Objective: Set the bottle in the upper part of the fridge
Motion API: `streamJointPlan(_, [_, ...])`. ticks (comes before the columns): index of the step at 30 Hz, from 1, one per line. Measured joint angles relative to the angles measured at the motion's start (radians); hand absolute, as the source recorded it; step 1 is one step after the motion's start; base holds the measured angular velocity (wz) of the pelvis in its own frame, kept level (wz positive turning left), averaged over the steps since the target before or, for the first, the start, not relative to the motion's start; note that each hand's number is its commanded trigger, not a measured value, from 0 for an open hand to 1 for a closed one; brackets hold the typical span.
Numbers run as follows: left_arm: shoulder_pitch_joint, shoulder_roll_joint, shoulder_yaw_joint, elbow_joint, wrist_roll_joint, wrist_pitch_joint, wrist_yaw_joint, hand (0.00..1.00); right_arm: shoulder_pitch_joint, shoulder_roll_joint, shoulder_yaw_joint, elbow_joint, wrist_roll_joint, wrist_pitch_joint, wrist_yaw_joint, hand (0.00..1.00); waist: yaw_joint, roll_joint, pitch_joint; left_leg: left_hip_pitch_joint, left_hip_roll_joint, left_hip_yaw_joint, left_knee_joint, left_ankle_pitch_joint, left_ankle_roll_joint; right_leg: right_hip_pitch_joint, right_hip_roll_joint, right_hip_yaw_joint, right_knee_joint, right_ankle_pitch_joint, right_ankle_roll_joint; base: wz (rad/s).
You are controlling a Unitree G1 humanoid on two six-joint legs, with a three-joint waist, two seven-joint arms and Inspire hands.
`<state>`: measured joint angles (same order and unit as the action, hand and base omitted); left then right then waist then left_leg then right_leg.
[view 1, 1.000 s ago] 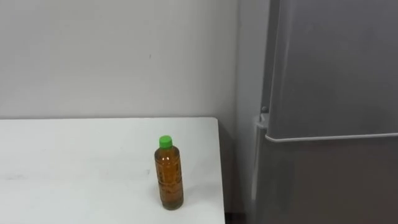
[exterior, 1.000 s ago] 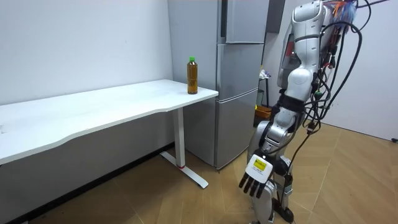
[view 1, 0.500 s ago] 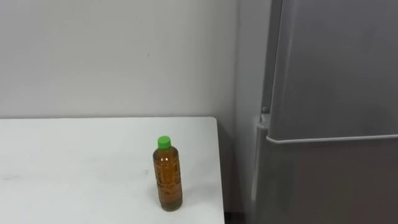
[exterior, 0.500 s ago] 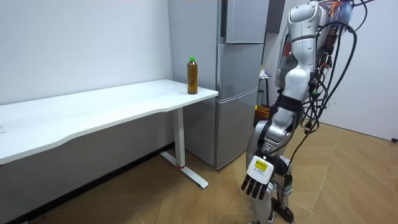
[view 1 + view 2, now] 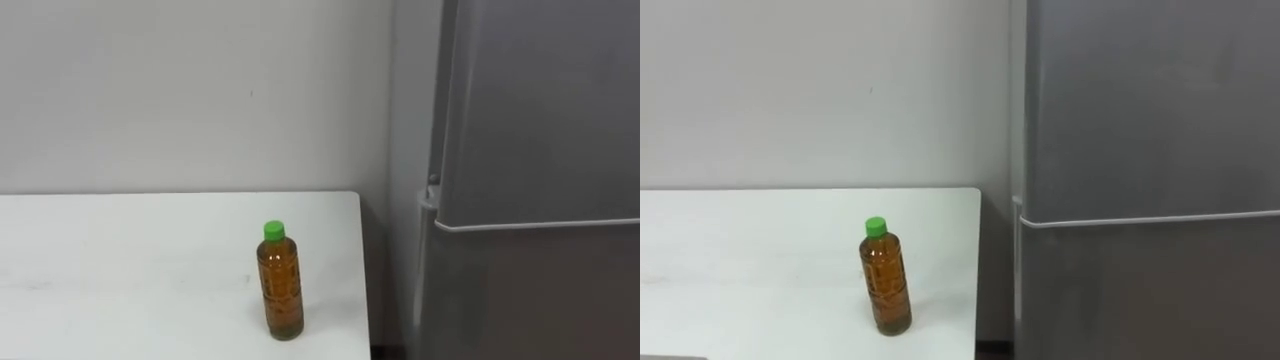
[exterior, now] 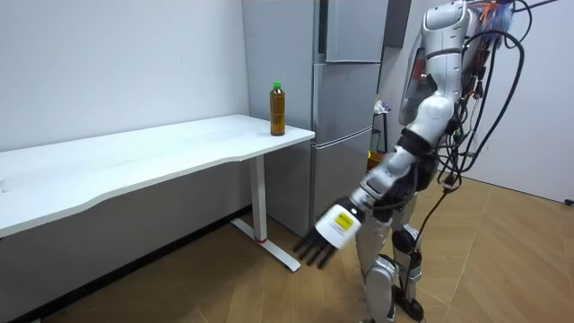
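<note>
The bottle [image 5: 281,284] is stood upright on the white table [image 5: 120,270], near its right edge and just left of the closed fridge [image 5: 540,140]. In the room view, the left hand [image 6: 330,231] is held low before the fridge with fingers straight and empty, well apart from the bottle and below table height.

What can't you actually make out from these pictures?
- Inside of the fridge: it is shut, so both eye views and the room view hide its shelves.
- Top of the fridge: cut off by the upper edge in every view.
- Print on the bottle: too small to read.
- The left hand: blurred in the room view.
</note>
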<state>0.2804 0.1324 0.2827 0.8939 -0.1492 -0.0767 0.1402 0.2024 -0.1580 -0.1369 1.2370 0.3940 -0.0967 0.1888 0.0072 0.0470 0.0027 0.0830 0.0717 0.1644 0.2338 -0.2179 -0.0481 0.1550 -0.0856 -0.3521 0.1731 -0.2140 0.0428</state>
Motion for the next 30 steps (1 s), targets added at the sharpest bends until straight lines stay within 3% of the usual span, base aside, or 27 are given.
streamJointPlan(3, [-0.005, 0.000, 0.010, -0.129, -0.017, -0.041, 0.047, 0.00, 0.016, -0.004, -0.019, -0.015, -0.011, -0.011, -0.001, 0.00, -0.001, 0.010, -0.0005, 0.001, -0.001, 0.000, -0.001, 0.000, 0.000, -0.002, -0.001, 0.001, 0.011, 0.000, 0.001, 0.00])
streamJointPlan(10, [-0.009, 0.011, 0.031, -0.437, -0.014, -0.086, 0.098, 0.00, 0.032, -0.008, -0.045, -0.043, -0.053, -0.025, -0.003, 0.00, 0.005, 0.023, -0.0041, 0.001, 0.000, 0.014, -0.003, 0.000, 0.000, -0.014, -0.001, 0.022, 0.014, -0.002, 0.001, -0.07])
streamJointPlan(15, [-0.059, 0.061, 0.041, -0.665, -0.015, -0.095, 0.141, 0.00, 0.033, -0.005, -0.055, -0.040, -0.059, -0.024, -0.005, 0.00, 0.000, 0.027, -0.0034, 0.003, 0.000, 0.012, -0.003, 0.000, 0.000, -0.013, -0.001, 0.024, 0.015, -0.001, 0.001, -0.01])
streamJointPlan(23, [-0.170, 0.082, 0.053, -1.025, -0.023, -0.096, 0.142, 0.00, 0.025, 0.001, -0.061, -0.078, -0.123, -0.017, -0.010, 0.00, -0.025, 0.025, 0.0078, 0.012, -0.001, 0.022, -0.014, 0.001, 0.000, -0.014, 0.000, 0.037, 0.011, -0.002, 0.002, -0.04])
streamJointPlan(30, [-0.272, 0.083, 0.023, -1.165, -0.036, -0.092, 0.102, 0.00, -0.004, 0.012, -0.051, -0.071, -0.126, -0.004, -0.024, 0.00, -0.061, 0.017, 0.0118, 0.018, -0.001, 0.021, -0.021, 0.001, 0.000, -0.016, 0.001, 0.049, 0.011, -0.002, 0.002, -0.05])
